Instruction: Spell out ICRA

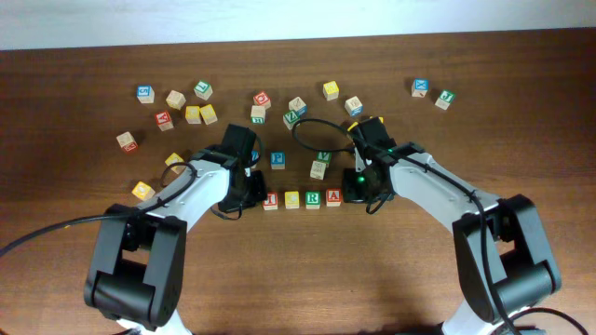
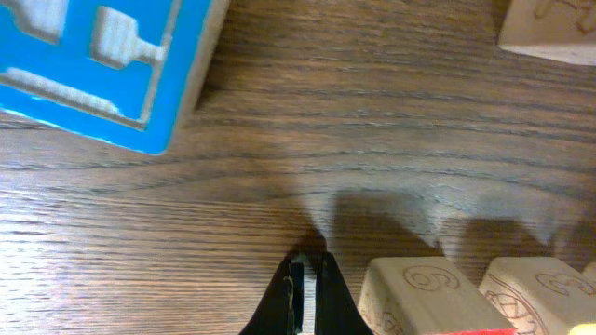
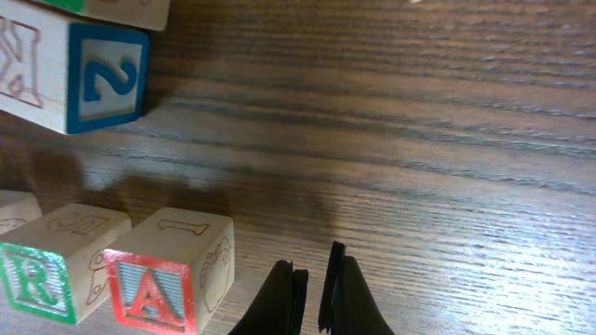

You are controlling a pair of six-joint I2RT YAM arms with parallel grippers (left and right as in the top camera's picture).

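- A block [image 3: 149, 296], red frame, in the row: red "A" on the front face, carved "1" on top.
- R block [image 3: 33, 279], green frame, next to the A block: green "R" on the front.
- Loose block [image 3: 107, 79] beyond the row: blue "2" in a blue frame, with a faint outlined "K" on the adjoining face.
- Pale block [image 2: 424, 288], seen by the left wrist camera: a carved 6 or 9, cannot tell which.
- Scattered blocks seen from overhead: letters too small to read.

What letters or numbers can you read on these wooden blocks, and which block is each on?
"A": red-framed block, row's end.
"R": green-framed block beside it.
"2": blue-framed block behind them; "K" on its adjoining face, partly cut off.
"6" or "9": carved atop the pale block, left wrist view.
Scattered blocks overhead: too small to read.
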